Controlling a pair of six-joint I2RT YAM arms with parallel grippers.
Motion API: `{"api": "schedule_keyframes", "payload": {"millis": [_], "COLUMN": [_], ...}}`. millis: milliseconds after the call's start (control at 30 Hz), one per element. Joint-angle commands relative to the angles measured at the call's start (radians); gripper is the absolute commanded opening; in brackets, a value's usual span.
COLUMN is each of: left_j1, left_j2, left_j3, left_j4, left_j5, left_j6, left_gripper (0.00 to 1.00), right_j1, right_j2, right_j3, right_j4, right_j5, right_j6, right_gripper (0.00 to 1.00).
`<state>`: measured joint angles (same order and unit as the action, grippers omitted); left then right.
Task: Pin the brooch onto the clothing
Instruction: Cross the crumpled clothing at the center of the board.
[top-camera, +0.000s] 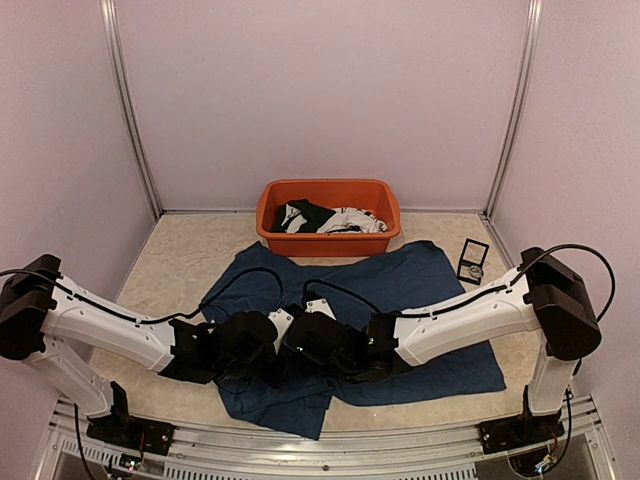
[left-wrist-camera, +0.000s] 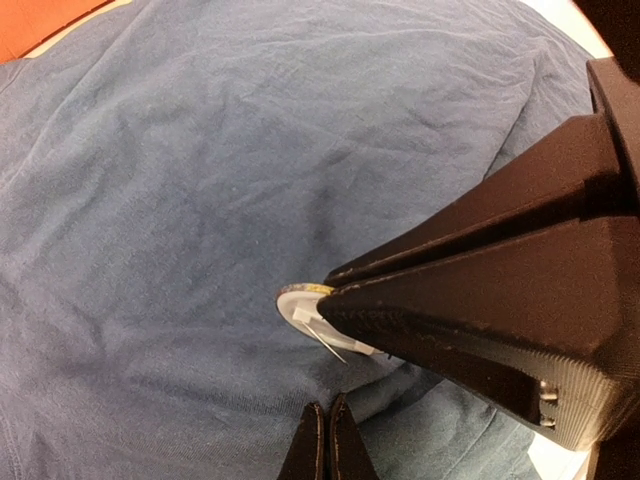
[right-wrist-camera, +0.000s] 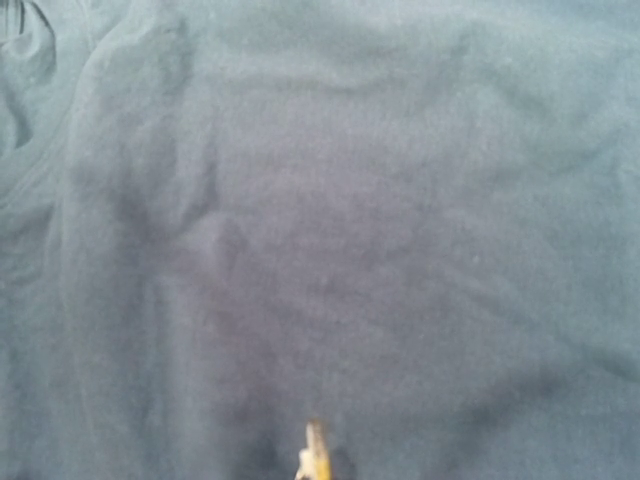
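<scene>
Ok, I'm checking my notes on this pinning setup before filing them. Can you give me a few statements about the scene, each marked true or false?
1. The right gripper grips the brooch at its tips. True.
2. The navy T-shirt lies inside the orange tub. False: it is spread on the table in front of the tub, which holds black and white garments.
3. The left gripper is wide open. False: its fingers are shut together.
4. A small black-framed item lies on the table near the shirt's right edge. True.
</scene>
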<state>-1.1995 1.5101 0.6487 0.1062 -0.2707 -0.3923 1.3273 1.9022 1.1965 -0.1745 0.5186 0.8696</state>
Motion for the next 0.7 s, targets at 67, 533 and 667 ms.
{"api": "schedule_keyframes", "payload": {"millis": [67, 533, 667], "left_j1": [-0.008, -0.008, -0.007], "left_j2": [-0.004, 0.005, 0.005], "left_j3": [-0.012, -0.012, -0.011], "left_j4": [0.027, 0.032, 0.03], "left_j5": [-0.028, -0.055, -0.062], "left_j6": [0.007, -0.001, -0.003], "left_gripper": [0.0, 0.0, 0.0], "right_j1": [0.01, 0.034, 0.039], "right_j2": [0.02, 0.015, 0.007], "right_j3": [0.026, 0.005, 0.0], "right_j4": [0.026, 0.077, 0.084], "right_j5": [-0.024, -0.086, -0.105], "right_j6": [-0.042, -0.119, -0.146], "right_gripper": [0.0, 0.0, 0.0]}}
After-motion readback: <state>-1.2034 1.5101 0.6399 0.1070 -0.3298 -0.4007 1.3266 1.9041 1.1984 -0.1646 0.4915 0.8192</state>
